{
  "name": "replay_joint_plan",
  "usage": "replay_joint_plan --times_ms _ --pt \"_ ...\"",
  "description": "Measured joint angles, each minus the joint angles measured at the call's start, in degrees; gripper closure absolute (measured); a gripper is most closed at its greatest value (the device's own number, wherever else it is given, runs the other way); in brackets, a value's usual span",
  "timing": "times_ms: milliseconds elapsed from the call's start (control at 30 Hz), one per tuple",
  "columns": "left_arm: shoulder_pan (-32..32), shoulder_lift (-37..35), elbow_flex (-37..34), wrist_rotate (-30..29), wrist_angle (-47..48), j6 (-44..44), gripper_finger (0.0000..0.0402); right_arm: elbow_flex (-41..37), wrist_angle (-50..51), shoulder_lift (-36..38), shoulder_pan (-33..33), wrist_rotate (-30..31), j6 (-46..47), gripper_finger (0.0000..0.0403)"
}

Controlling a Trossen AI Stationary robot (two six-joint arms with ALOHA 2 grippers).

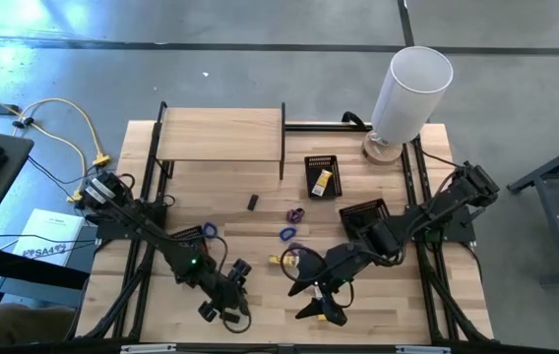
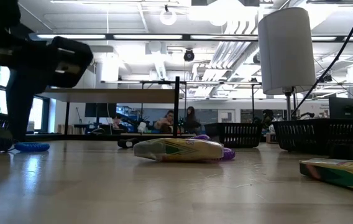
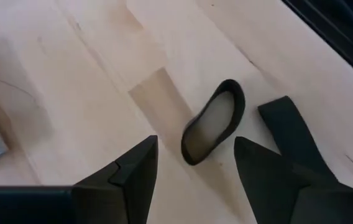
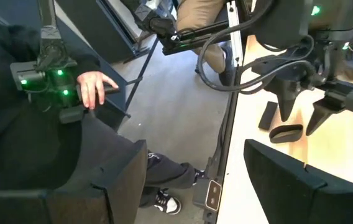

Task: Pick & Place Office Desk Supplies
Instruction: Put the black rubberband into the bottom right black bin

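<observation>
Wood table (image 1: 260, 133) w/ a raised shelf at the back, tall white cylinder (image 1: 409, 90) standing at the back right corner. Three black mesh trays: back tray (image 1: 311, 163) holds one small yellow packet (image 1: 325, 180), long axis running front-to-back w/ a slight tilt; front tray (image 1: 362, 213) sits nearer the right arm, contents can't tell, arm's over it. Loose supplies mid-table: small black block (image 1: 253, 202) alone, purple loop (image 1: 295, 213) and blue loop (image 1: 286, 234) near each other, another blue loop (image 1: 208, 229) further left. In the low view a yellow-green packet (image 2: 178, 149) lies flat, long axis across the picture. Left gripper (image 3: 195, 163) is down at the front left, fingers apart, straddling a black loop (image 3: 214, 130) lying on the wood, not pinching it; the loop's oval slants between the finger tips. Right gripper (image 1: 321, 307) front centre, jaws wide apart, holding nothing. Person's hand (image 4: 96, 85) visible beyond the table edge.
</observation>
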State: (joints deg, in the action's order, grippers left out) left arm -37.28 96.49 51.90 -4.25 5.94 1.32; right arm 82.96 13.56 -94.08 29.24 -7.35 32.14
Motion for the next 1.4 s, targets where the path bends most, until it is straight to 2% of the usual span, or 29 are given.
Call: replay_joint_plan --times_ms 267,700,833,1000,1100,1300,1400 --pt "0.1 2.3 0.0 1.8 -1.1 0.4 0.0199 0.0 0.1 0.0 0.4 0.0 0.9 0.0147" --pt "0.1 5.1 0.0 1.1 -5.0 0.4 0.0205 0.0 0.0 0.0 0.7 0.1 2.8 0.0146" --pt "-0.1 5.4 0.0 1.4 -5.0 0.4 0.0244 0.0 0.0 0.0 0.8 0.0 2.8 0.0147" --pt "-0.1 5.5 0.0 1.8 -5.4 0.2 0.0329 0.0 0.0 0.0 0.8 0.0 2.8 0.0146" --pt "-0.5 5.6 0.0 0.9 -5.9 -4.5 0.0384 0.0 0.0 0.0 0.8 0.0 2.7 0.0147" --pt "-0.1 3.6 0.0 0.7 -5.4 -23.8 0.0397 0.0 -0.1 0.0 0.8 0.0 4.1 0.0146" --pt "0.2 0.1 0.0 0.7 -5.7 -27.8 0.0398 0.0 -0.1 0.0 1.1 0.2 5.9 0.0147"
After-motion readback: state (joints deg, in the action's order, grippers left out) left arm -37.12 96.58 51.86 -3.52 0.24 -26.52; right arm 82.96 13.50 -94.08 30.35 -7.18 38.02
